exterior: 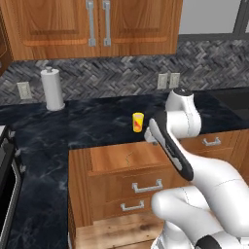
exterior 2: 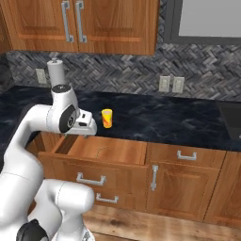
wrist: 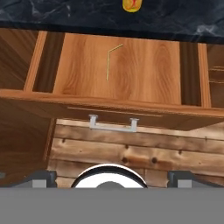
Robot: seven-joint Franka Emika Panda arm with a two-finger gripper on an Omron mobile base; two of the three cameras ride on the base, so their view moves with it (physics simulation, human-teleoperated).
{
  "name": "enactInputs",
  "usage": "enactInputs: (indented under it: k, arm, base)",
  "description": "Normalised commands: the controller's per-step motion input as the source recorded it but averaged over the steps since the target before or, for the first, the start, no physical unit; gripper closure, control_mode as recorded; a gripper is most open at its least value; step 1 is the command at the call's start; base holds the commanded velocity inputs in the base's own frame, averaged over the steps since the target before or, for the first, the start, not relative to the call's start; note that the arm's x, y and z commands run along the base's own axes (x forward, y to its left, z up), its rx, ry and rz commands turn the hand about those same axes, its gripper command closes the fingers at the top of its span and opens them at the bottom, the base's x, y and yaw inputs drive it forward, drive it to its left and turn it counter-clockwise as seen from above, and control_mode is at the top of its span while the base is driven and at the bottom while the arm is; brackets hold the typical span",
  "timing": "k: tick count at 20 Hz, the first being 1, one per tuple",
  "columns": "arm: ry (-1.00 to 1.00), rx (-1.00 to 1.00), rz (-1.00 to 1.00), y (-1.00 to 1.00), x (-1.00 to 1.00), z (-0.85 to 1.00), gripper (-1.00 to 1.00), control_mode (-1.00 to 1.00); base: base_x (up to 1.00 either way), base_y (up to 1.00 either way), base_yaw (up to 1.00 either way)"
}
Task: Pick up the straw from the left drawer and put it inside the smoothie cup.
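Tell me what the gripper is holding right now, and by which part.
Nothing. The gripper is open above the left drawer, where the straw lies untouched.

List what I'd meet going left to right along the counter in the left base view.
Wall outlet → paper-towel roll → smoothie cup → pair of wall outlets.

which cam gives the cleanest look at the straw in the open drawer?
Hand view: the thin pale olive-tan straw lies in full on the flat bottom of the wide brown wooden drawer, bent tip toward the counter. Left base view shows it as a faint short line; right base view likewise, barely visible.
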Motion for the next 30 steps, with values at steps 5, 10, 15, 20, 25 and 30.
enactInputs:
  k: [5, 10, 15, 20, 25, 30]
  arm:
    - [0.04, 0.0, 0.0, 0.01, 0.44, -0.35, -1.0, -1.0]
    - [0.01, 0.0, 0.0, 0.0, 0.32, -0.41, -1.0, -1.0]
    - [0.0, 0.0, 0.0, 0.04, 0.29, -0.4, -1.0, -1.0]
    - [0.0, 0.0, 0.0, 0.05, 0.28, -0.51, -1.0, -1.0]
    - [0.0, 0.0, 0.0, 0.08, 0.19, -0.51, -1.0, -1.0]
    - [0.0, 0.0, 0.0, 0.04, 0.18, -0.43, -1.0, -1.0]
  base:
    - [0.0, 0.0, 0.0]
    - [0.0, 0.0, 0.0]
    - [0.0, 0.0, 0.0]
    - [0.0, 0.0, 0.0]
    - [0.0, 0.0, 0.0]
    - [0.0, 0.0, 0.0]
